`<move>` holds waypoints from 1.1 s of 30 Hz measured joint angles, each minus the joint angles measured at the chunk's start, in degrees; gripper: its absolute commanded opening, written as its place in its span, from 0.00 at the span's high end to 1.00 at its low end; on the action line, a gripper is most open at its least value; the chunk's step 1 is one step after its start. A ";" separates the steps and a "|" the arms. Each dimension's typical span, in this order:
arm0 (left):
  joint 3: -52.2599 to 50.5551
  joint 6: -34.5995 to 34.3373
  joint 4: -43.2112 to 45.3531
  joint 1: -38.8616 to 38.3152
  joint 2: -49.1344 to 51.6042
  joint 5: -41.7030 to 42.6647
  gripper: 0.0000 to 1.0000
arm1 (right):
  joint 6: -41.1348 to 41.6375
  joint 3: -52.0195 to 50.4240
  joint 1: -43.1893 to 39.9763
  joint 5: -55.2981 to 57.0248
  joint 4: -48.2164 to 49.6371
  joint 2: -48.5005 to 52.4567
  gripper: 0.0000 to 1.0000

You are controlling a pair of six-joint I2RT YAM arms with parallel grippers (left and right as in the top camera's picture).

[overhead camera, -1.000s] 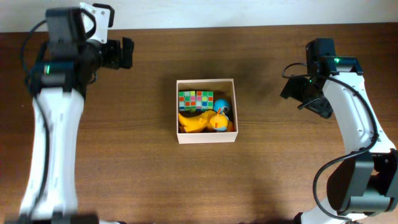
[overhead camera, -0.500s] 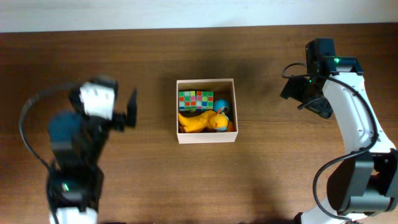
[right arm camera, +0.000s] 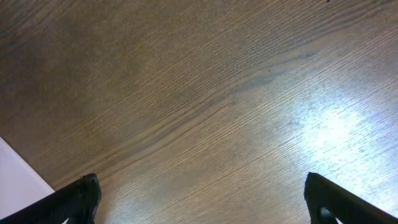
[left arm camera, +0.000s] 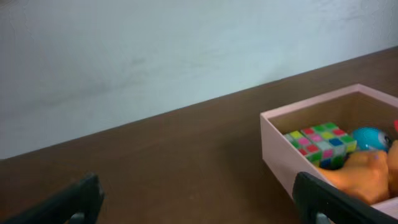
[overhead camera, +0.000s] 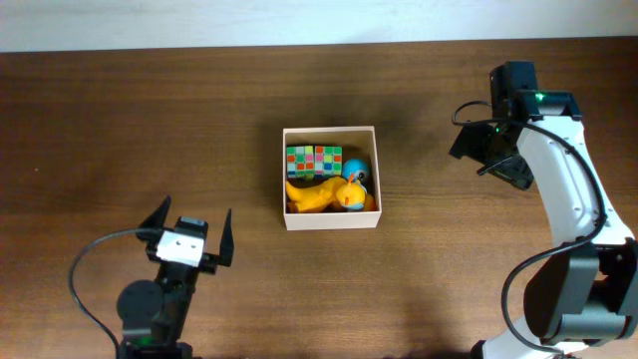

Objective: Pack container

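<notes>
The container [overhead camera: 330,220], a square shallow box with white walls, sits mid-table. It holds a multicoloured cube [overhead camera: 314,160], a yellow duck toy [overhead camera: 317,194] and a blue ball toy [overhead camera: 356,170]. The left wrist view shows the container [left arm camera: 277,149] at right with the cube [left arm camera: 317,142], blue toy [left arm camera: 370,137] and duck [left arm camera: 367,177] inside. My left gripper [overhead camera: 189,231] is open and empty at the front left, well apart from the container. My right gripper [overhead camera: 488,160] is open and empty, right of the container; its wrist view shows bare wood between the fingers [right arm camera: 202,199].
The brown wooden table [overhead camera: 199,130] runs to a white wall at the back [left arm camera: 155,56]. A white corner [right arm camera: 18,177] shows at the lower left of the right wrist view.
My left arm has swung from the back left down to the front left of the table. The right arm and the toys in the container have not moved.
</notes>
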 measured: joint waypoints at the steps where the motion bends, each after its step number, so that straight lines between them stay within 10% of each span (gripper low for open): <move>1: -0.92 0.00 0.04 0.00 -1.09 -0.04 0.01 | 0.00 0.00 0.00 0.00 0.00 0.00 0.01; 33: -7.76 0.00 -13.90 0.39 -20.15 -3.65 0.01 | -0.02 0.00 0.00 0.00 0.00 0.00 0.01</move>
